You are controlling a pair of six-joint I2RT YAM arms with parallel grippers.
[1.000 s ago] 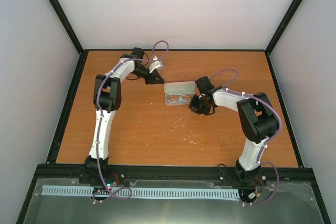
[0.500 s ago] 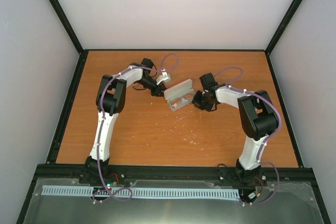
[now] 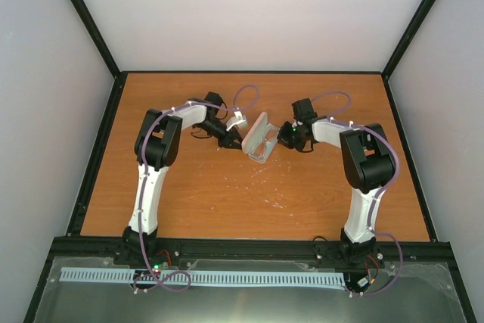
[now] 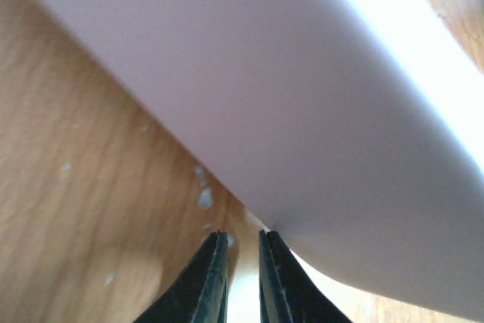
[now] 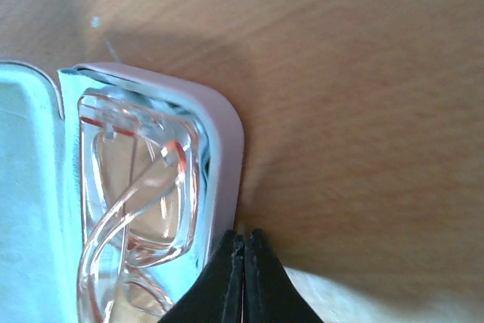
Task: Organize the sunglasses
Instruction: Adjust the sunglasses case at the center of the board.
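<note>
Sunglasses point(image 5: 132, 187) lie in the open pink case point(image 5: 225, 141). Right tool point(image 5: 246, 241), tips together, should brace it while left tool point(image 4: 242, 241), tips nearly together, folds the lid point(image 4: 302, 111) over evenly.

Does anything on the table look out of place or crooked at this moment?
Yes. The open pink case lies crooked, at a slant to the table edges, with the sunglasses inside and the lid not shut. White specks also mark the wood.
</note>
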